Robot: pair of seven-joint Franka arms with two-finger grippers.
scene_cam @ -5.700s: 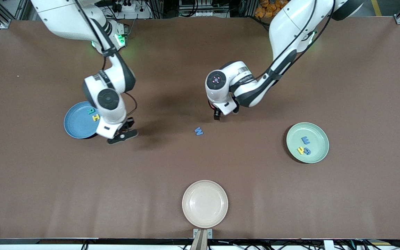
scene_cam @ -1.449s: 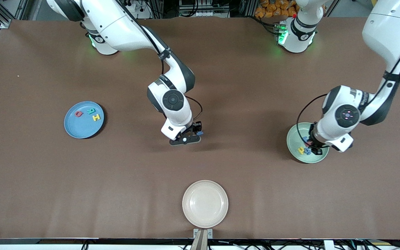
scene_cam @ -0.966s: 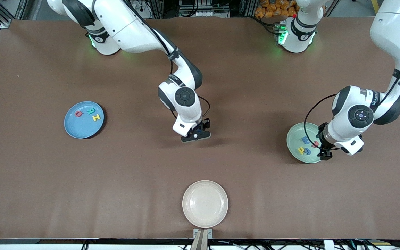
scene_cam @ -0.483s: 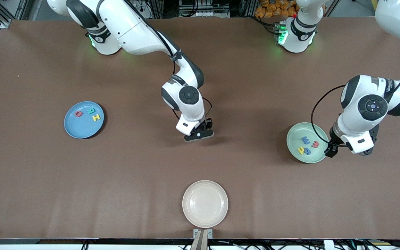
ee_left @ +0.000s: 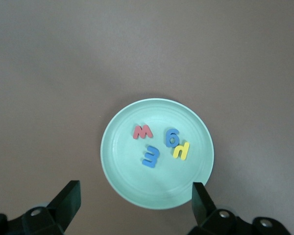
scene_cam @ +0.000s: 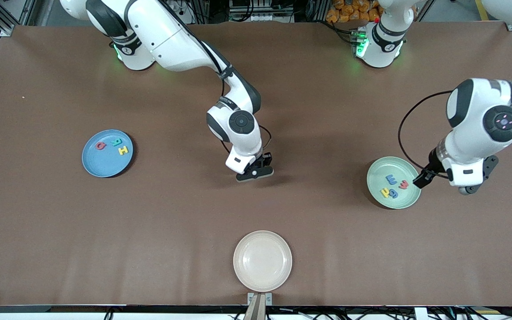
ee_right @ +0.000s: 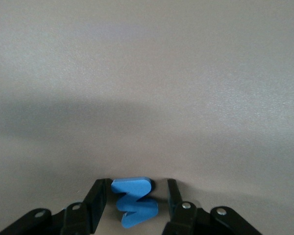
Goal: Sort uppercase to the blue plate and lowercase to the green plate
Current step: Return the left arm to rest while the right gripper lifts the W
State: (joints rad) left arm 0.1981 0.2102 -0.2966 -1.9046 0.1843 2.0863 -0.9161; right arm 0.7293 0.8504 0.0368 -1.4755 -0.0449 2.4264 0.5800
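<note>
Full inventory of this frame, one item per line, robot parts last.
blue plate: 1, sky blue, toward the right arm's end of the table.
uppercase letters on it: 3, red Q, teal-green R, yellow H.
blue W: 1, blue, between the right gripper's fingers at mid-table.
green plate: 1, pale mint, toward the left arm's end of the table.
lowercase letters on it: 4, red w, blue E-like letter, blue g, yellow h.
cream-white plate: 1, cream, nearest the front camera.
right gripper: low at mid-table, around the W.
left gripper: open, over the green plate's edge.
</note>
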